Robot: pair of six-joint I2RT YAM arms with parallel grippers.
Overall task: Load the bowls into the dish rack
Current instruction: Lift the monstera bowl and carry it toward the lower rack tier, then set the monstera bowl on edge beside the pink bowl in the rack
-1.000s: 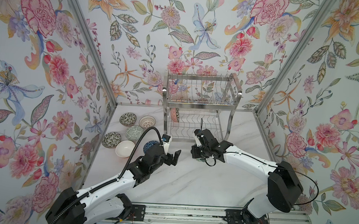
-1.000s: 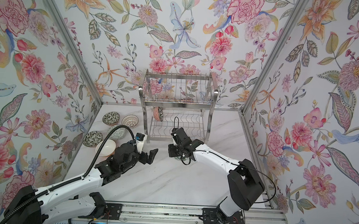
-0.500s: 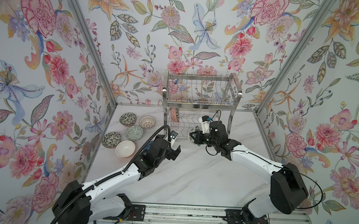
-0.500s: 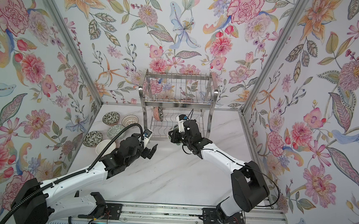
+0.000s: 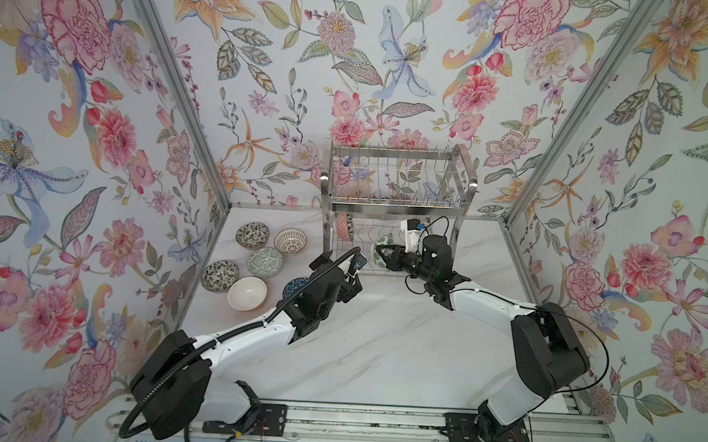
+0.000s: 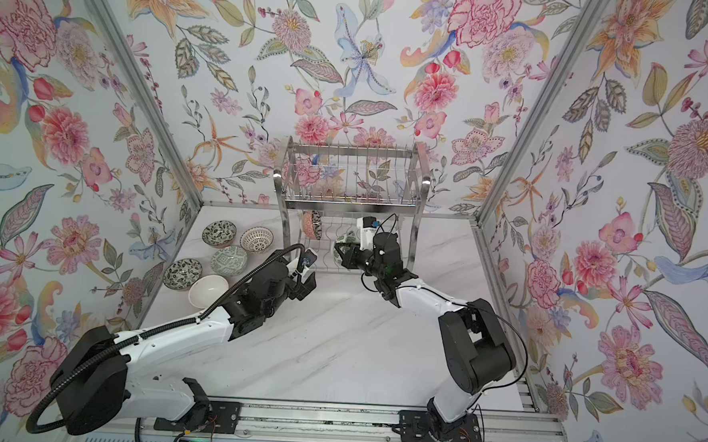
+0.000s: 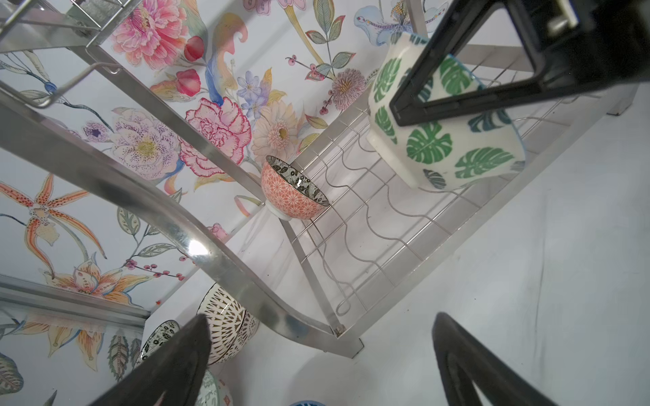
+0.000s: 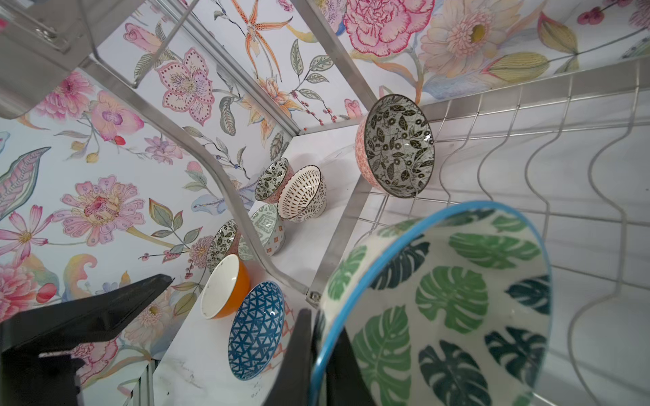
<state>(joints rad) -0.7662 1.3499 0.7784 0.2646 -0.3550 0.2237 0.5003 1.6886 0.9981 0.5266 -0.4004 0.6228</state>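
1. The right gripper (image 5: 385, 253) was clamped on the rim of the leaf-patterned bowl (image 8: 450, 298), with one finger inside the rim and one outside.
2. That bowl was held on its edge over the lower tier of the dish rack (image 5: 390, 203), near the front rail (whether it touched the wires could not be told).
3. A coral bowl (image 7: 295, 193) with a black-and-white floral lining stood on edge at the left end of the same tier, apart from the held bowl.
4. The left gripper (image 5: 343, 273) hung just in front of the rack's left foot, its jaws spread wide and holding nothing.
5. On the marble table (image 5: 379, 348), left of the rack, sat a floral bowl (image 5: 252, 234), a lattice bowl (image 5: 290, 240), a pale green bowl (image 5: 264, 262), a second floral bowl (image 5: 219, 275) and a white-lined bowl (image 5: 247, 293), all upright and close together.
6. The blue-triangle bowl (image 8: 256, 330) sat beside them, largely hidden behind the left arm (image 5: 246, 337) in both top views.
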